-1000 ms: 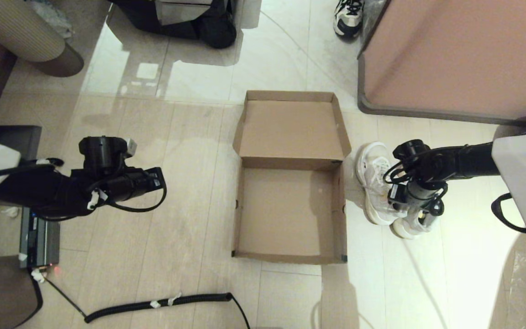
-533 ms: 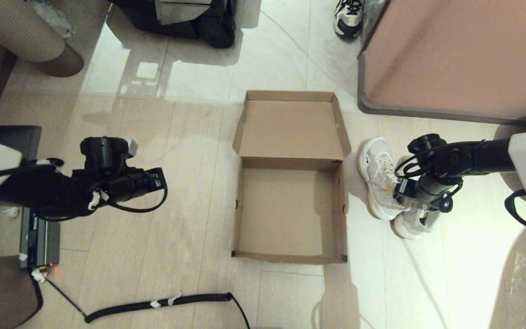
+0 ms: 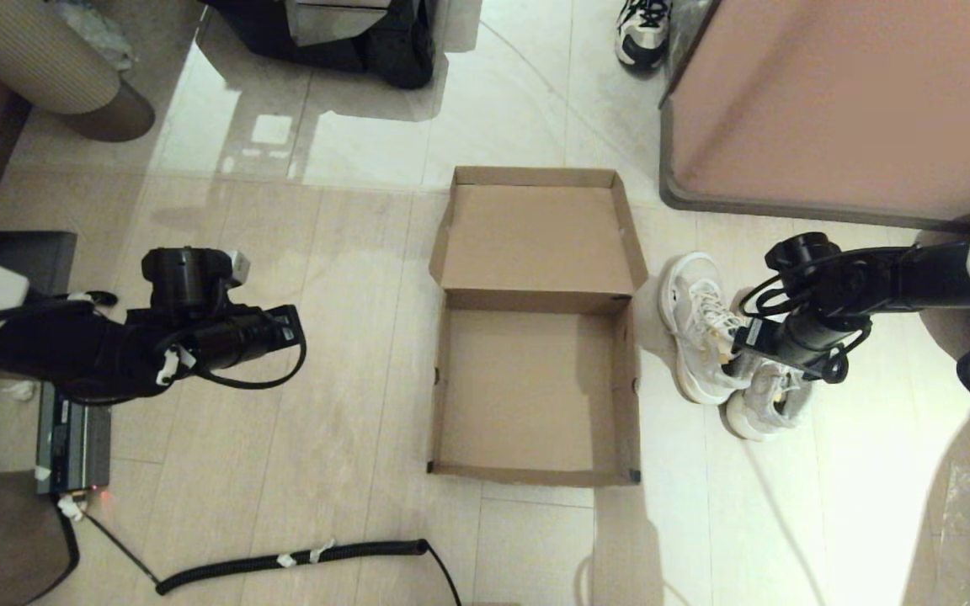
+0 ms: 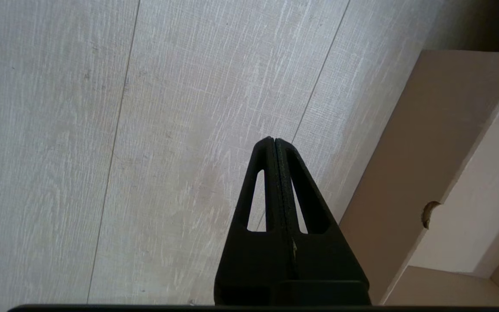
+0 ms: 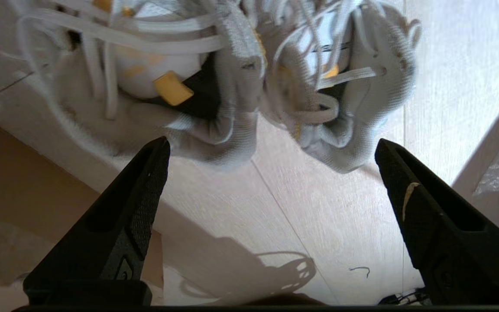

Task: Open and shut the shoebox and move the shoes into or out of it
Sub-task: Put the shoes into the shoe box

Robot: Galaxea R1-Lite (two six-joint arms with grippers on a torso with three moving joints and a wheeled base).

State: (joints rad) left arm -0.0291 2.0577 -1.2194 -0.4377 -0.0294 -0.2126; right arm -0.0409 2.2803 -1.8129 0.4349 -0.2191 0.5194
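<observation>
Left arm: extended in from the left edge of the head view, forearm roughly level, held low over the floor. Left hand: both fingers pressed flat together along their full length, nothing between them; tip free of any contact. Right arm: reaches in from the right edge of the head view, black forearm running leftward, wrist bent downward with looped cabling around it. Right hand: fingers spread wide apart, pads facing each other across a clear gap, nothing gripped; the tips stand clear of any surface. One finger shows a pale scuff on its inner edge.
</observation>
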